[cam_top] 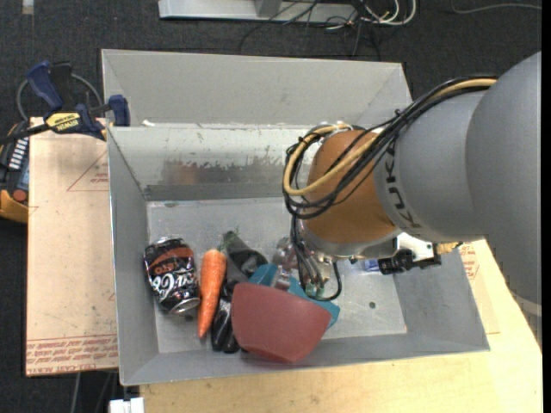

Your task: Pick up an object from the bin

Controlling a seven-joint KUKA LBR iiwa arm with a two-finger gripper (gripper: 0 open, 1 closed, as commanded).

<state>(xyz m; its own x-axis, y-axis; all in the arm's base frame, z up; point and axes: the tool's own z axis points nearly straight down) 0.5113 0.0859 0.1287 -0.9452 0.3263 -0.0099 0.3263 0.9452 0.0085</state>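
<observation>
Nearest the lens, the arm's grey link [504, 162] is seen entering from the right, w/ an orange cover [344, 192] and cables at the wrist. The claw [307, 284] is positioned low in the bin [129, 231], approx. at the front-middle of the floor. Claw state (apart or together) cannot be told, as the tips are masked by the wrist hardware and the items below; nothing is seen to be clamped. Directly under the claw a teal piece [263, 275] is located, partly covered by a red bowl [280, 321] whose far rim lies just beside the claw on the near side. These two are judged the likely targets, the teal piece being closest. To the claw's left in view, a black item [237, 261] is found touching the bowl, then a carrot [211, 286] w/ its long axis running near-to-far, slightly tilted, then a crushed dark can [172, 275] alongside the carrot. For any next move, ref. pos. is straight down; the bowl rim is judged a possible obstruction.
</observation>
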